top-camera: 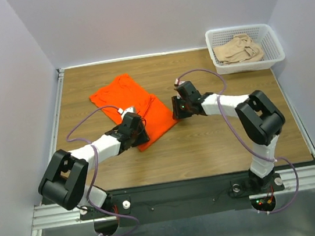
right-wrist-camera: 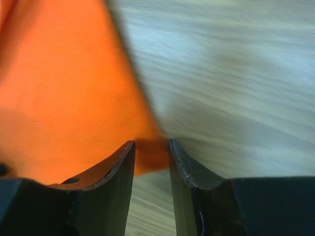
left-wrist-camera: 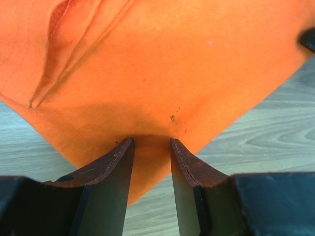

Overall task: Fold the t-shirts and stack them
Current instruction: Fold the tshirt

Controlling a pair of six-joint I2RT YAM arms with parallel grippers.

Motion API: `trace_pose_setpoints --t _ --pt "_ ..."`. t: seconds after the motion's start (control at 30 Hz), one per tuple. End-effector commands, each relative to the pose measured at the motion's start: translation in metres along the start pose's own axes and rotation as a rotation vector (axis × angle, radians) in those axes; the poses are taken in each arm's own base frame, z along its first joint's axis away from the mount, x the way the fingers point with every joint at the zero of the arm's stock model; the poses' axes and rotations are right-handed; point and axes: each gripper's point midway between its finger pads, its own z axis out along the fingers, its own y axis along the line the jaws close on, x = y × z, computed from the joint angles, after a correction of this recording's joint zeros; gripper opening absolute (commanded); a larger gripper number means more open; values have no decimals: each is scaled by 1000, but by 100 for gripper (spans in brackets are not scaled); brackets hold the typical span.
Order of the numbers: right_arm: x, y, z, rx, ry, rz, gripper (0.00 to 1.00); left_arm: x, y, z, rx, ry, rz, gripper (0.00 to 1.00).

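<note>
There are 2 t-shirts: 1 orange t-shirt (top-camera: 125, 96) and 1 beige t-shirt (top-camera: 240, 49). There is 1 white lattice basket (top-camera: 273, 43) and 1 wooden table (top-camera: 208, 146). The rig has 2 arms, 1 left arm (top-camera: 99, 145) and 1 right arm (top-camera: 226, 103). It has 2 grippers, 1 left gripper (left-wrist-camera: 151, 142) and 1 right gripper (right-wrist-camera: 151, 145). Each gripper shows 2 dark fingers (left-wrist-camera: 113, 167), 4 in all. There are 2 purple cables (top-camera: 198, 70), 1 along each arm.

No legible txt, labels, brands or nos. anywhere in these views.
</note>
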Motion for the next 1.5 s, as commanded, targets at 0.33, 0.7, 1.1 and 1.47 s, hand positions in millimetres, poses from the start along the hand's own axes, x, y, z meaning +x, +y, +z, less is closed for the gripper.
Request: trace_pose_setpoints --t 0.33,0.7,1.1,1.47 --pt "26 -93 -54 289 15 -8 40 10 -23 -31 76 10 84 65" --pt "-28 -26 -87 4 -83 -44 45 -32 -26 -41 38 -146 155 84" --pt "-32 15 -84 -134 -56 -51 54 -97 4 -47 -287 -303 411 85" --pt "-12 27 -59 -184 2 -52 67 -98 9 -15 -389 -219 657 89"
